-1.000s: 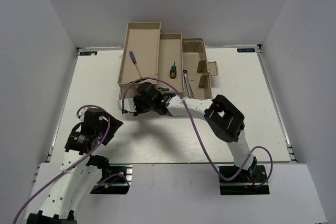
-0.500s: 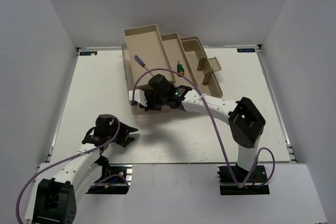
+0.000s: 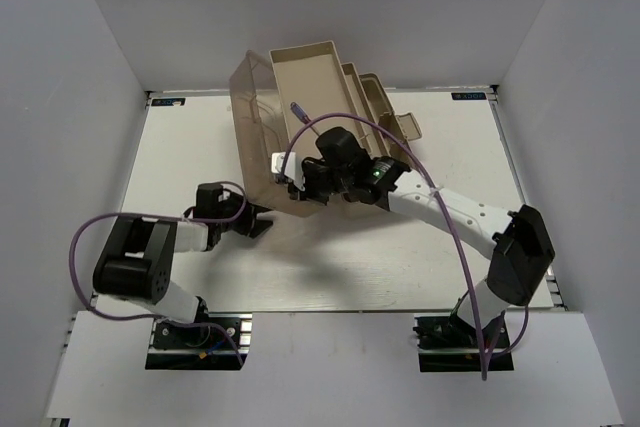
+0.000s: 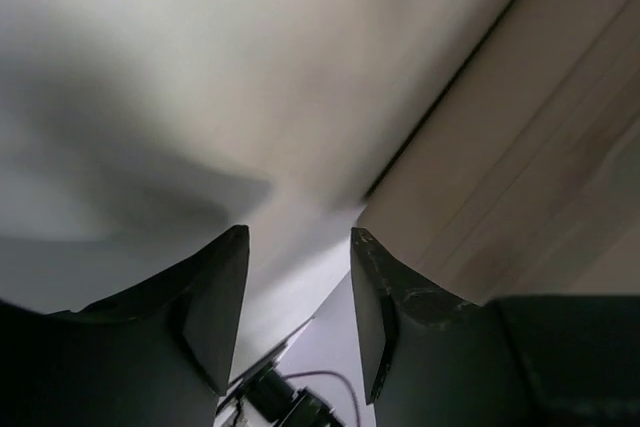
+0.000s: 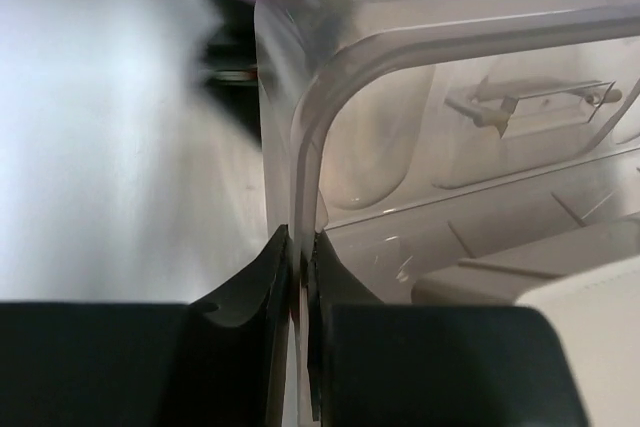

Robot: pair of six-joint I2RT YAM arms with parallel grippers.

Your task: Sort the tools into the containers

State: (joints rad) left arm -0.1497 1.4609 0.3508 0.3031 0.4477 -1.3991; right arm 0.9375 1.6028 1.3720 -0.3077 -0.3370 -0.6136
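Toolbox [image 3: 312, 82] higher, lid [image 5: 420, 97] in right tool [image 5: 298, 247], left tool [image 4: 300, 252] close beside

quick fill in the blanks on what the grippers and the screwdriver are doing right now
1. The right gripper is shut on the rim of the translucent brown ____.
2. The left gripper holds nothing; its fingers are ____.
3. In the top view, the screwdriver lies in a beige ____.

Missing words: lid; open; tray
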